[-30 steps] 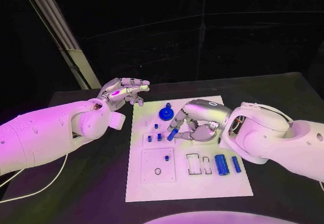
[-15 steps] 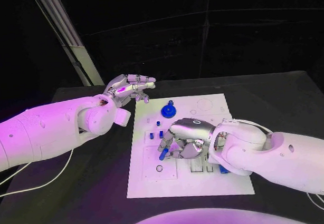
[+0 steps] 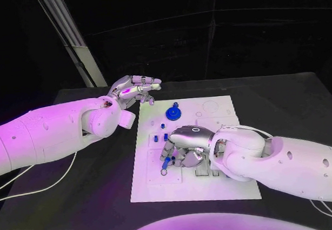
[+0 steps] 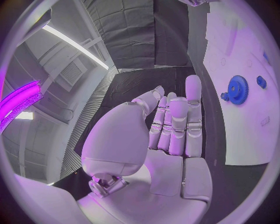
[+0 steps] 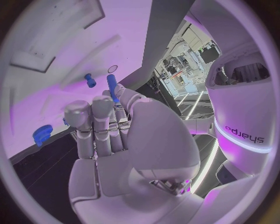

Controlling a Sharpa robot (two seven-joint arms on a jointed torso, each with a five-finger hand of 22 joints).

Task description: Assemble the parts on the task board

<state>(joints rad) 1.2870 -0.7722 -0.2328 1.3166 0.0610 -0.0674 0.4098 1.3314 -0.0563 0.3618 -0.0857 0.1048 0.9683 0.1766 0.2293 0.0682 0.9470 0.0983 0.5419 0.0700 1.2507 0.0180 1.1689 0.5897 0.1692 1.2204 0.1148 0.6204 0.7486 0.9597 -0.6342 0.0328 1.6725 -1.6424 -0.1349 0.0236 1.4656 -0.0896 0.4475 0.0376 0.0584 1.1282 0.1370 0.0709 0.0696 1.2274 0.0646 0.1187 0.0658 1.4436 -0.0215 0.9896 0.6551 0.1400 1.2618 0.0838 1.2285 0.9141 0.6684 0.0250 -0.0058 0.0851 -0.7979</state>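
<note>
Blue and slim, the peg [image 3: 167,162] you are working with is pinched in the fingertips of your right hand [image 3: 186,144], which hangs over the left-middle of the white task board [image 3: 227,188], the peg's lower end just above a small round hole [image 3: 163,172] there. Your left hand [image 3: 133,90] is raised beyond the board's far-left corner with nothing in it, fingers loosely extended and close together. A blue gear [image 3: 172,113] sits at the board's far end, well apart from the peg.

The black table [image 3: 290,104] carries the white task board [image 3: 219,189] at its centre, long side running from six to twelve o'clock. A pale cable [image 3: 20,193] trails over the table's eight o'clock edge.
</note>
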